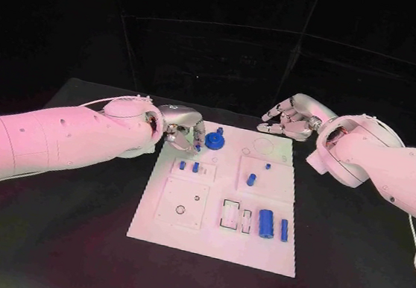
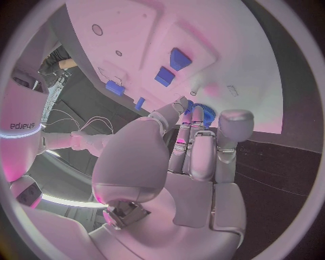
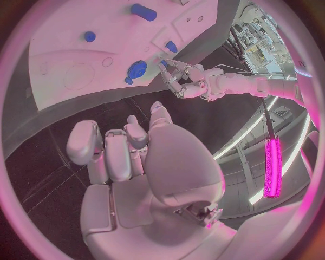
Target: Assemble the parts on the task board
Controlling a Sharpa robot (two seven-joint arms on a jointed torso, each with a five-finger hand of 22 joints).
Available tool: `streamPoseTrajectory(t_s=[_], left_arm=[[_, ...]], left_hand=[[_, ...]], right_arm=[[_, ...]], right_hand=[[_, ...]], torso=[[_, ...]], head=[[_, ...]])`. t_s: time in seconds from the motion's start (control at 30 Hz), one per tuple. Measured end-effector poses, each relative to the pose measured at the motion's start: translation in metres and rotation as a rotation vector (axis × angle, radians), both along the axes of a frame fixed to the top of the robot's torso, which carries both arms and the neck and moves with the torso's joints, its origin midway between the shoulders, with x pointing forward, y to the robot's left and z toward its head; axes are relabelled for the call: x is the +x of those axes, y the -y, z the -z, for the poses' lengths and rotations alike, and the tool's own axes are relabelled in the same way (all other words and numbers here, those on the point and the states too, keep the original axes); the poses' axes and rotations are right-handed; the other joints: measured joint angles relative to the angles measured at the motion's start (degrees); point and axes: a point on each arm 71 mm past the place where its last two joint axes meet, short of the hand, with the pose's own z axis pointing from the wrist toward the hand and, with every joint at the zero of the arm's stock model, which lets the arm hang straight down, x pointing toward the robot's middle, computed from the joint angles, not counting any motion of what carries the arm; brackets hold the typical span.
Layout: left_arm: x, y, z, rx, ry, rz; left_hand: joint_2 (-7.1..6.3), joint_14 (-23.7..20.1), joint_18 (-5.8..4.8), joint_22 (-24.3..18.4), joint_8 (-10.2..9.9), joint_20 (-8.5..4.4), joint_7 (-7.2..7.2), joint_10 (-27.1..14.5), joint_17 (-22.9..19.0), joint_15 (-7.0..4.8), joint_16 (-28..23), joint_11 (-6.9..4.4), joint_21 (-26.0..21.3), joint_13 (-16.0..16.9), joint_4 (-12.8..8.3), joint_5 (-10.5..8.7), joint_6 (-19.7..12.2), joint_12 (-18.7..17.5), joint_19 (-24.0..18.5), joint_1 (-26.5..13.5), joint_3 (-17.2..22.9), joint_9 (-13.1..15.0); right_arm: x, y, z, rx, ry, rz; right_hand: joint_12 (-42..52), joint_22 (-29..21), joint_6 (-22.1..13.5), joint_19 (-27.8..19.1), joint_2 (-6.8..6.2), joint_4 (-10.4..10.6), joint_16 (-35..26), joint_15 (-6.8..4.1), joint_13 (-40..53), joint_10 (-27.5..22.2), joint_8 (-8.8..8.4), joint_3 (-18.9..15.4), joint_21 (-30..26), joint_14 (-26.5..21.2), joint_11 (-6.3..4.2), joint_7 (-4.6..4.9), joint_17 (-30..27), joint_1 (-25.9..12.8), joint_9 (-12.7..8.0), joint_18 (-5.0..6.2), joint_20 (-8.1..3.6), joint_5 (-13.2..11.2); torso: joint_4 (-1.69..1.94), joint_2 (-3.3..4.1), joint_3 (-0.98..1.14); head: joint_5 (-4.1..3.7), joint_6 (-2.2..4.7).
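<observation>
The white task board [image 1: 213,228] lies in the middle of the black table. A round blue part [image 1: 216,142] stands near its far left corner. My left hand [image 1: 181,129] hovers right beside that part with its fingers curled; in the left wrist view the fingertips [image 2: 184,104] reach the round blue part [image 2: 208,114], and no grip shows. In the right wrist view the left hand [image 3: 181,80] sits a little apart from the round part [image 3: 136,69]. My right hand [image 1: 286,118] hangs past the board's far edge, fingers curled in, holding nothing.
Small blue pegs [image 1: 190,165] stand left of centre, with another peg [image 1: 251,180] and a dot-like one [image 1: 267,167] to the right. Two blue cylinders [image 1: 273,227] lie at the near right beside a rectangular slot [image 1: 235,215]. A square plate [image 1: 183,202] takes the near left.
</observation>
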Motion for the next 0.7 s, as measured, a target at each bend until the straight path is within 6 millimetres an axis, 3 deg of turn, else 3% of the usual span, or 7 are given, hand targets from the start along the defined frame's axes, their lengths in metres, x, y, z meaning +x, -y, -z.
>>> streamPoseTrajectory(t_s=[0.7], left_arm=[[0.004,-0.0009,0.005,0.03,-0.043,-0.011]], left_hand=[[0.0,0.0,0.01,0.2,-0.3,0.0,-0.02,0.4,-0.1,0.0,0.0,0.0,0.2,0.0,-0.2,0.0,0.4,-0.2,0.0,0.0,0.2,0.0]], right_arm=[[0.0,-0.0009,0.0001,0.0,0.0,-0.001]], right_hand=[[0.0,0.0,0.0,0.0,0.0,0.0,0.0,0.0,0.0,0.0,0.0,0.0,0.0,0.0,0.0,0.0,0.0,0.0,0.0,0.0,0.0,0.0]], torso=[[-0.18,-0.02,0.05]], head=[[0.2,-0.22]])
